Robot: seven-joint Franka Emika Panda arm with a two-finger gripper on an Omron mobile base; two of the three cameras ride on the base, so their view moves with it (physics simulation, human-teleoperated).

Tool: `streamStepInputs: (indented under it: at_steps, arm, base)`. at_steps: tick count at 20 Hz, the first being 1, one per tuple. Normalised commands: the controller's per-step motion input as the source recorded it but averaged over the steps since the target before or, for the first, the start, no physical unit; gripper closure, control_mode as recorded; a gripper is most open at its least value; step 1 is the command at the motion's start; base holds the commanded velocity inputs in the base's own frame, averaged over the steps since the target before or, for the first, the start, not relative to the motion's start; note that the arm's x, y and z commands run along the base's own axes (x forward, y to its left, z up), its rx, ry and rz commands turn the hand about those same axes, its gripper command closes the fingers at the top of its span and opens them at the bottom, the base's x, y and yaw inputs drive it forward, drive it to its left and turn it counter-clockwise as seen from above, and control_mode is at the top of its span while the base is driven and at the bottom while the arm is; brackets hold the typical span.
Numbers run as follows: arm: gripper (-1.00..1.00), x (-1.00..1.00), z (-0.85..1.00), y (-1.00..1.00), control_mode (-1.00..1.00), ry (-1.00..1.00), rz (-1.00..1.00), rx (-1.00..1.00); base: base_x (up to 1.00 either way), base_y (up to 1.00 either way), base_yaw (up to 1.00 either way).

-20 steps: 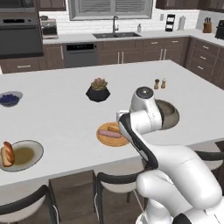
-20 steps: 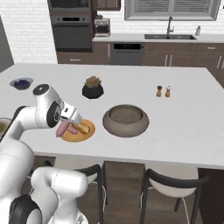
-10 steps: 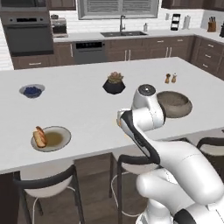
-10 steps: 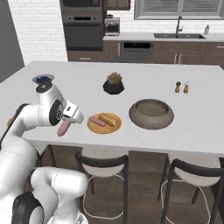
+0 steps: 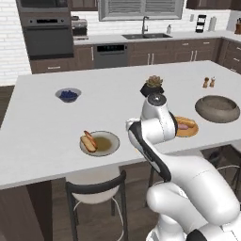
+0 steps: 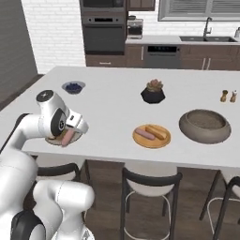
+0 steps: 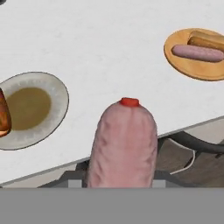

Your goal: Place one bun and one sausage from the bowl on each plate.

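Note:
My gripper (image 6: pixel 70 133) is shut on a pink sausage (image 7: pixel 124 144) that points down over the counter's front edge. In the hand view its fingers are just visible on either side of the sausage. To the left lies the grey-rimmed plate (image 7: pixel 43 85) with an olive centre and a bun (image 7: pixel 3 114) at its edge. In the left base view the same plate (image 5: pixel 109 143) carries that bun (image 5: pixel 88 140). The orange plate (image 6: pixel 140 140) holds one sausage (image 6: pixel 144 134) and one bun (image 6: pixel 157 131). The stone bowl (image 6: pixel 205 125) stands to the right of it.
On the counter's far side stand a small bowl of blueberries (image 6: pixel 74 86), a black plant pot (image 6: pixel 153 92) and two shakers (image 6: pixel 228 96). Dark stools (image 6: pixel 151 185) line the counter's near edge, and my own arm hides part of the orange plate (image 5: pixel 188 132).
The base has driven to the left, so both base views have shifted. The gripper carried the sausage away from the orange plate and now hangs by the grey-rimmed plate.

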Motion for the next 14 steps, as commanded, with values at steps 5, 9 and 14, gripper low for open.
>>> streamStepInputs:
  at_steps: [5, 9, 14]
  arm:
    - [1.0, 0.0, 0.0, 0.0, 1.0, 0.0, 0.0, 0.0]
    - [1.0, 0.0, 0.0, 0.0, 1.0, 0.0, 0.0, 0.0]
    - [1.0, 0.0, 0.0, 0.0, 1.0, 0.0, 0.0, 0.0]
  base:
    - [0.42, 0.64, 0.01]
    - [0.46, 0.71, 0.0]
    - [0.27, 0.24, 0.04]
